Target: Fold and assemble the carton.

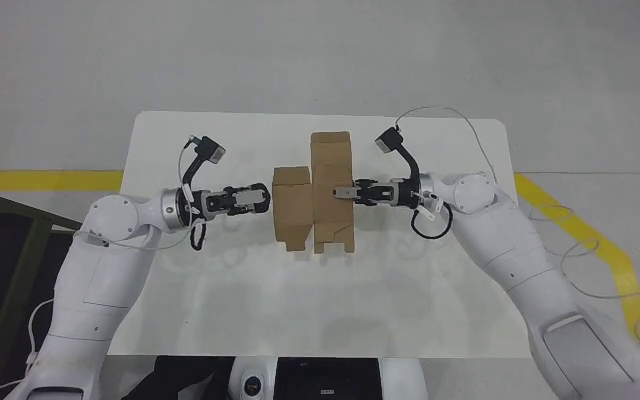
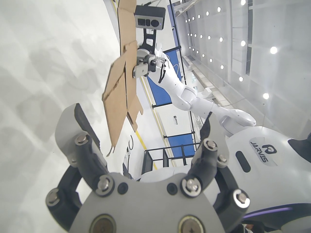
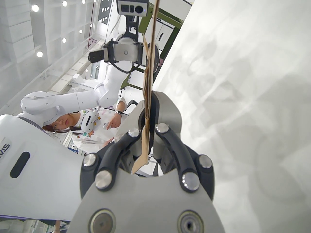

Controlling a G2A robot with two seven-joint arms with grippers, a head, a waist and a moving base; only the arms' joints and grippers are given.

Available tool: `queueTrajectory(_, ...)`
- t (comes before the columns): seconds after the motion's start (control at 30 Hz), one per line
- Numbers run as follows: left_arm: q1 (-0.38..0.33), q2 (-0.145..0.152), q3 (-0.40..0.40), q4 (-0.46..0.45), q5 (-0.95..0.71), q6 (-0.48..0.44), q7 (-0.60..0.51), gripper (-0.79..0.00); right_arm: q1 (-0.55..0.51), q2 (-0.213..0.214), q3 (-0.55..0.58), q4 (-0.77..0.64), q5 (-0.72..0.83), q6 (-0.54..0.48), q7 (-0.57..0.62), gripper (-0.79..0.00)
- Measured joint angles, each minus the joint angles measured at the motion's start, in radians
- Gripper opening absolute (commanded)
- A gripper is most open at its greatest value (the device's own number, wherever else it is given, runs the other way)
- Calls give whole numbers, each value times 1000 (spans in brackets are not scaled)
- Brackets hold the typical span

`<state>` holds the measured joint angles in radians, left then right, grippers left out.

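A flat brown carton [image 1: 318,195] hangs above the middle of the white table [image 1: 200,300], one panel swung out toward the left arm. My right gripper [image 1: 343,190] is shut on the carton's right edge; in its wrist view the cardboard [image 3: 148,78] runs edge-on between the fingers [image 3: 167,120]. My left gripper [image 1: 268,197] stands open just left of the carton, not touching it. In the left wrist view the carton [image 2: 124,83] floats beyond the spread fingers [image 2: 80,120], with the right gripper [image 2: 142,67] clamped on its far side.
Yellow floor tape [image 1: 60,180] runs past both table ends. Cables [image 1: 585,250] loop off the right arm. A dark unit [image 1: 20,260] sits at the lower left. Bare table lies before and behind the carton.
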<state>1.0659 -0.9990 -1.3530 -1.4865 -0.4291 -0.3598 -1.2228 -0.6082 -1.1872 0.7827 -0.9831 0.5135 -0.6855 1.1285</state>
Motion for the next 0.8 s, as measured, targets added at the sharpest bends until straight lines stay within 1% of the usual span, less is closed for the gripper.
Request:
queueTrajectory(0.2, 44, 4, 5, -40, 49, -32, 21, 0, 12, -15, -5, 25, 10, -14, -8, -785)
queueTrajectory(0.4, 88, 8, 15, -85, 71, -54, 16, 0, 17, -26, -8, 41, 16, -20, -14, -785)
queueTrajectory(0.6, 108, 10, 26, -101, 84, -52, 24, 0, 20, -33, -2, 52, 18, -23, -17, -785)
queueTrajectory(0.63, 108, 10, 28, -101, 85, -51, 24, -40, 20, -34, -1, 54, 17, -24, -18, -785)
queueTrajectory(0.67, 108, 10, 30, -100, 85, -50, 23, -292, 21, -34, 0, 55, 16, -24, -18, -785)
queueTrajectory(0.7, 108, 11, 32, -98, 86, -49, 22, -465, 21, -35, 2, 57, 14, -25, -19, -785)
queueTrajectory(0.73, 108, 11, 34, -96, 88, -47, 21, -705, 21, -36, 3, 58, 13, -25, -19, -785)
queueTrajectory(0.77, 108, 11, 35, -94, 89, -46, 21, -785, 21, -36, 4, 59, 12, -25, -19, -785)
queueTrajectory(0.8, 108, 11, 38, -91, 91, -43, 21, -785, 21, -37, 6, 59, 12, -26, -20, -785)
